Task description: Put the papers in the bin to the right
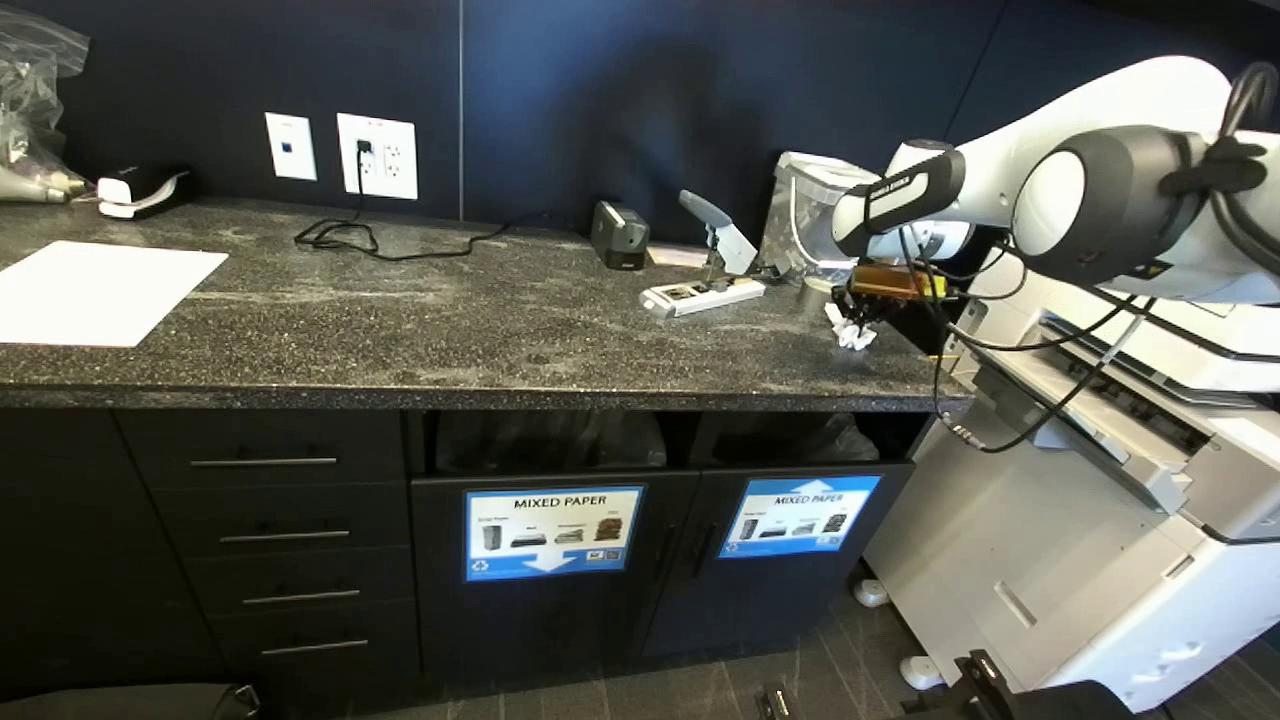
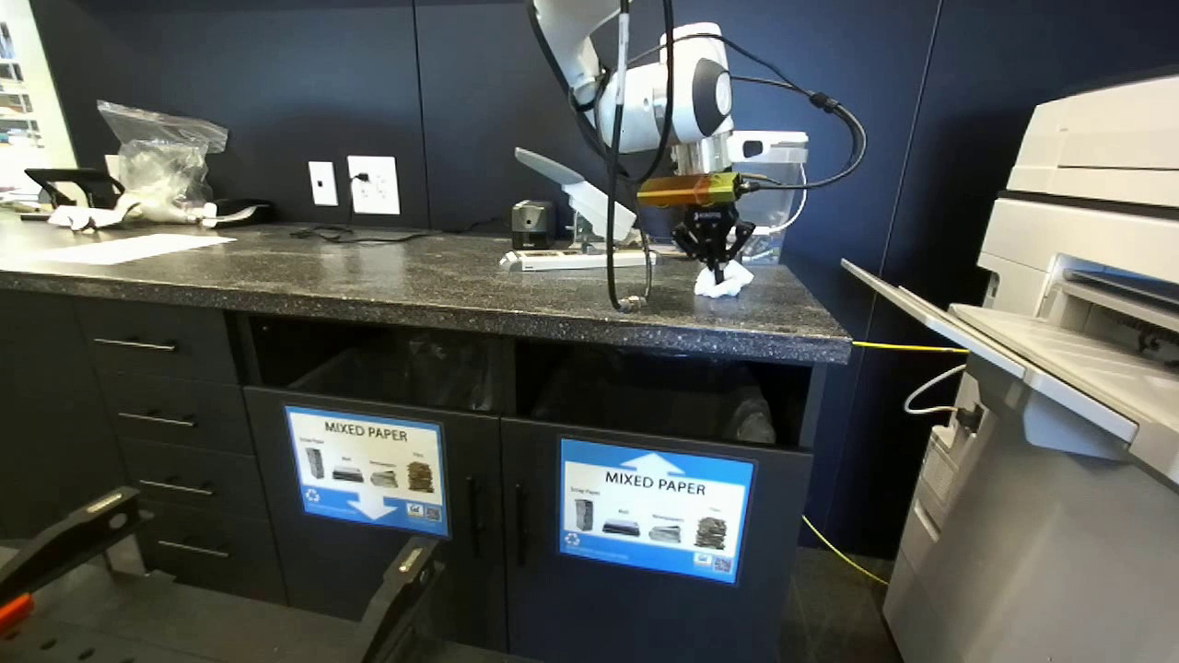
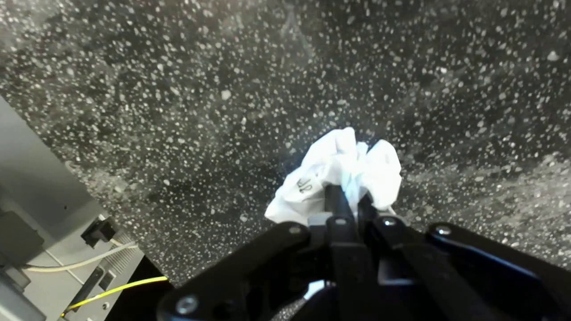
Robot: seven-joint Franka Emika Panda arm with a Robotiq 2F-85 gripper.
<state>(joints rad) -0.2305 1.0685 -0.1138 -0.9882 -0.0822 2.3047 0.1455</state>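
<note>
One crumpled white paper wad of the papers shows, at the right end of the dark speckled counter. My gripper is shut on it, with folds of paper pinched between the fingertips and the rest bulging out on both sides. In both exterior views the gripper points down, and the wad is low over the counter; whether it touches the surface I cannot tell. Behind the arm, by the wall, stands a pale translucent bucket with a whitish rim; the right-hand mixed paper compartment below the counter fits the bin. The wrist and arm partly cover the bucket in both exterior views.
A white stapler-like tool and a black sharpener stand left of the arm. A large white sheet lies farther left. Past the counter's right edge is a big printer. Two lined compartments labelled mixed paper are below the counter.
</note>
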